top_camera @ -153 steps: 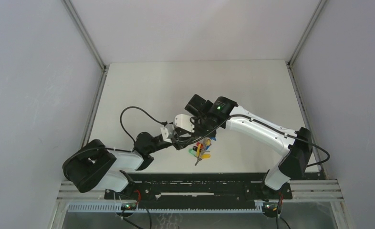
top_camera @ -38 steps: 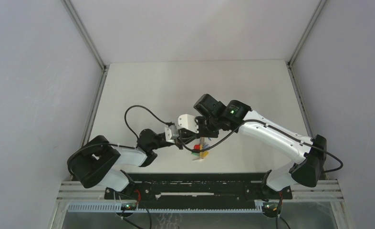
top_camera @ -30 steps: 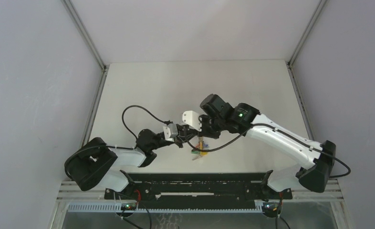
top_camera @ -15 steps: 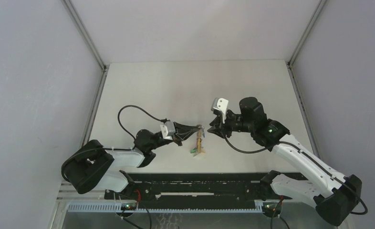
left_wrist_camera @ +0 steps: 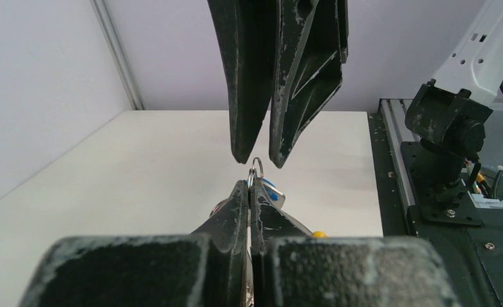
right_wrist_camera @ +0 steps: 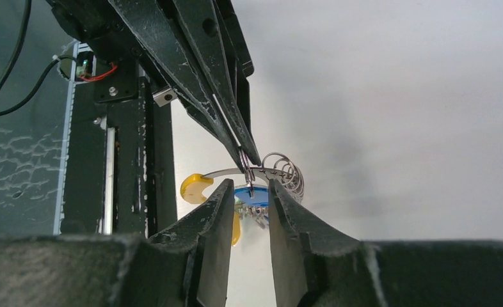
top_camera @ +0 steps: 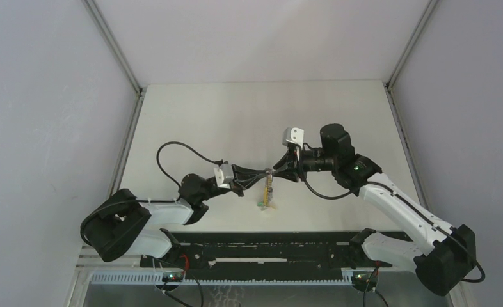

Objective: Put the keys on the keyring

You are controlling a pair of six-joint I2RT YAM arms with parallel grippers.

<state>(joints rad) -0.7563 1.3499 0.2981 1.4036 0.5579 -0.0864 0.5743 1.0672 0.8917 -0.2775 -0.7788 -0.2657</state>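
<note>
Top view, left arm: the left arm (top_camera: 166,208) is lying low from the near left corner and stretching right, its wrist level above the desk (top_camera: 236,115).
Top view, left pincer: the left pincer (top_camera: 266,173) is pointing right and meeting the other one tip to tip.
Top view, right arm: the right arm (top_camera: 396,204) is rising from the near right base, bending at the elbow and reaching left with a level wrist.
Top view, right pincer: the right pincer (top_camera: 278,171) is pointing left, just beside the left tips.
Top view, load: the keyring (top_camera: 268,182) is hanging below the two tips, and the keys (top_camera: 265,201) are dangling from it just over the desk.
Left wrist view, own pincer: the left pincer (left_wrist_camera: 249,187) is clenching, fingers pressed together on the keyring (left_wrist_camera: 256,167), whose wire loop is poking out past the tips.
Left wrist view, other pincer: the right pincer (left_wrist_camera: 260,153) is coming in from above, jaws slightly parted, tips just beside the loop.
Left wrist view, keys: a blue head of the keys (left_wrist_camera: 271,192) is showing beside the fingers.
Right wrist view, own pincer: the right pincer (right_wrist_camera: 249,188) is standing released, a gap showing between its fingers and nothing being pinched.
Right wrist view, other pincer: the left pincer (right_wrist_camera: 246,160) is reaching down into that gap, gripping the keyring's wire loop.
Right wrist view, keyring: the keyring (right_wrist_camera: 287,169) is showing coiled wire on the right, with a yellow key head on the left.
Right wrist view, keys: the keys (right_wrist_camera: 255,195) are hanging under the loop.
</note>
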